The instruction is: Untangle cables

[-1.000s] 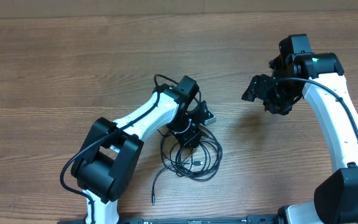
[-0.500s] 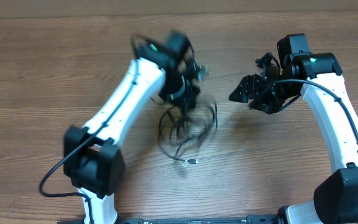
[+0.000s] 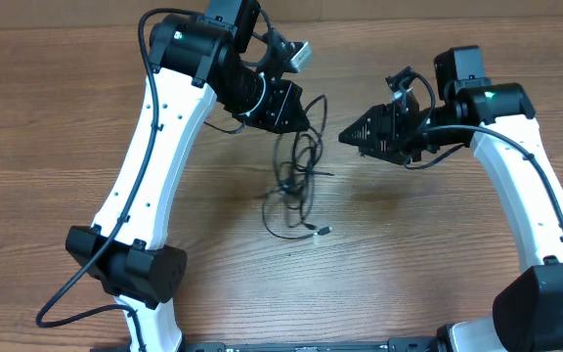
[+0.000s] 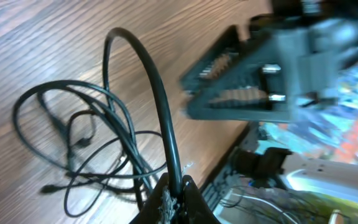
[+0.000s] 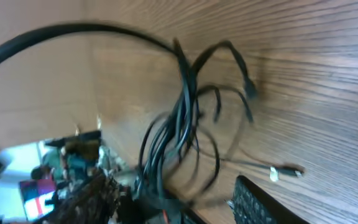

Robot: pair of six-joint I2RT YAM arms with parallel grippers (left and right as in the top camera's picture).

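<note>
moved: cables (image 3: 296,186) hoisted from their earlier heap, farther up the table (image 3: 66,117)
left gripper (image 3: 296,110): pinching cables, arm raised, tangle dangling
right gripper (image 3: 350,138): tilted downward, pointing at tangle; spread or pressed, unclear

A brown wood-grain counter (image 3: 66,117) fills the overhead view, evenly lit, with soft shadows. A paler strip (image 3: 457,8) runs along its far edge. Past the counter's edge, the left wrist view shows only blurred, colourful clutter (image 4: 347,124).
</note>
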